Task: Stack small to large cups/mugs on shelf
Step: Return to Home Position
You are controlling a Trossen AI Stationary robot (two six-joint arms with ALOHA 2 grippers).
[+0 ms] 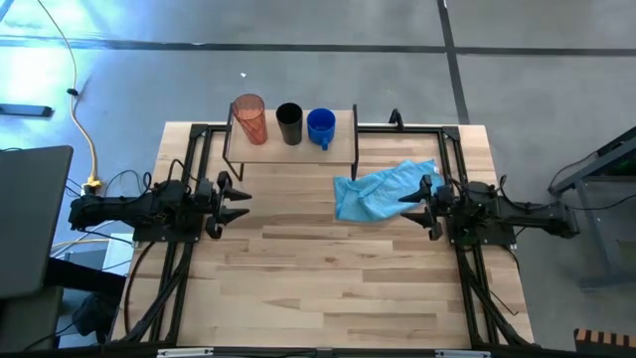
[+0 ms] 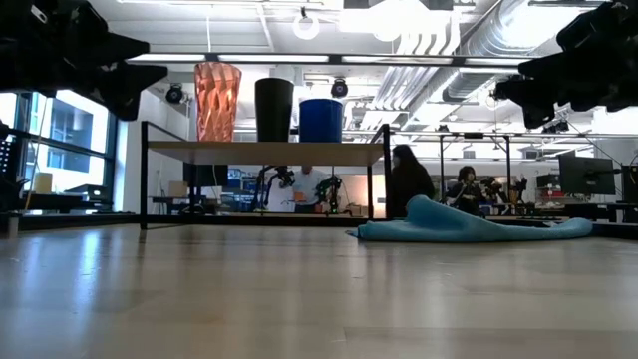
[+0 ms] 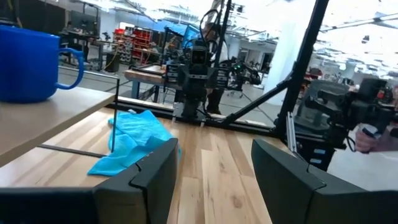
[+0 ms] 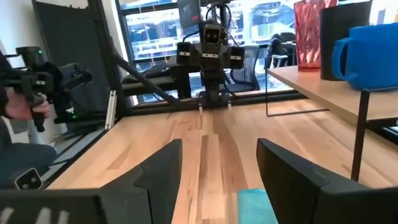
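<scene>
The fingers (image 3: 152,177) of my left gripper (image 1: 238,202) stand wide apart with nothing between them, the arm drawn in at the left side of the table (image 1: 328,288) and raised off the wood. Moving across, the shelf (image 1: 288,154) at the far edge carries all three vessels in a row: orange tumbler (image 1: 249,118), black cup (image 1: 289,123), blue mug (image 1: 321,127), each apart from its neighbour. Right of that lies the light-blue cloth (image 1: 383,191), and just at its right edge hangs my right gripper (image 1: 411,206), likewise spread and empty.

I judge the stacking itself still to do and the step in hand to be setting out from home for the cups. What is left is the whole of the stacking. The one thing I would mind is the cloth under the right fingertips.

The high view gives me the row order and the mug's handle pointing toward the table's front. The low view gives what it cannot: the heights stepping down from tumbler to mug, all upright on the board, both grippers well above the tabletop, and people (image 2: 409,179) seated in the room beyond.
</scene>
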